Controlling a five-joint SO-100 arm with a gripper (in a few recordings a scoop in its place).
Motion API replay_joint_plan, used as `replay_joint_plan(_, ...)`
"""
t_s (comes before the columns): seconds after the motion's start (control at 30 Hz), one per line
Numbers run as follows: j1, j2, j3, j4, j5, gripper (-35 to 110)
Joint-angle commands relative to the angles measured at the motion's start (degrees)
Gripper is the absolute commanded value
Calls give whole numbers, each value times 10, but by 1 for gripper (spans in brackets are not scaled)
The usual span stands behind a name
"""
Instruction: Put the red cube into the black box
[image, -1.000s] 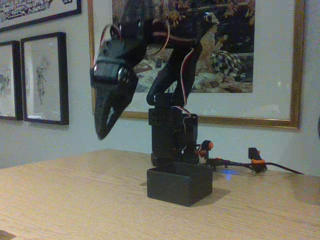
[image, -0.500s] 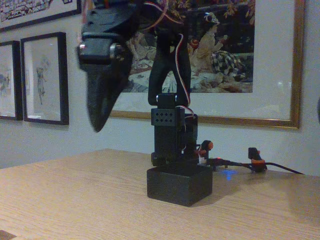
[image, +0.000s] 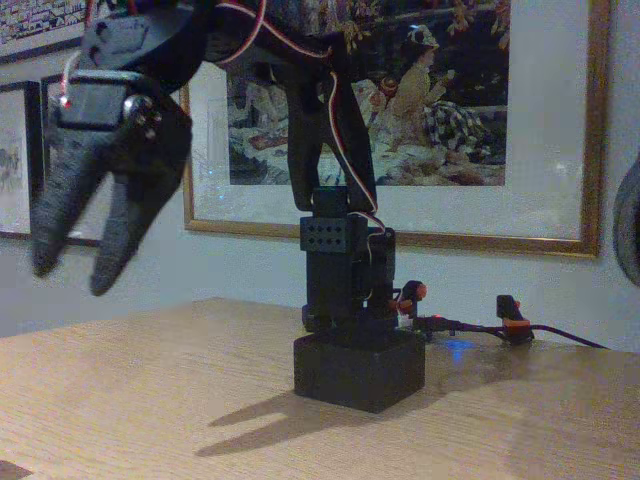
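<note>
The black box (image: 358, 371) stands on the wooden table (image: 180, 400) just in front of the robot's base. My black gripper (image: 72, 272) hangs in the air at the upper left of the fixed view, well above the table and to the left of the box. Its two fingers point down and are spread apart, with nothing between them. The red cube is out of view.
The robot's base block (image: 345, 265) rises behind the box. Black cables with orange-red clips (image: 512, 322) lie at the back right. Framed pictures hang on the wall behind. A dark rounded object (image: 630, 225) sits at the right edge.
The arm has swung left and toward the camera, and the fingers, close together before, now stand apart. Its shadow now falls on the table left of the box.
</note>
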Motion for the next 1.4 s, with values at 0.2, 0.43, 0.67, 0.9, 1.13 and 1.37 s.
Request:
replay_joint_plan(0.2,-18,-129,-134,-22,3,29)
replay_joint_plan(0.43,-27,-185,-178,-54,-31,30)
replay_joint_plan(0.67,-42,-229,-213,-65,-61,31)
replay_joint_plan(0.9,-53,-258,-228,-70,-78,31)
replay_joint_plan(1.13,-55,-277,-224,-82,-81,30)
replay_joint_plan(1.37,-47,-286,-215,-86,-81,29)
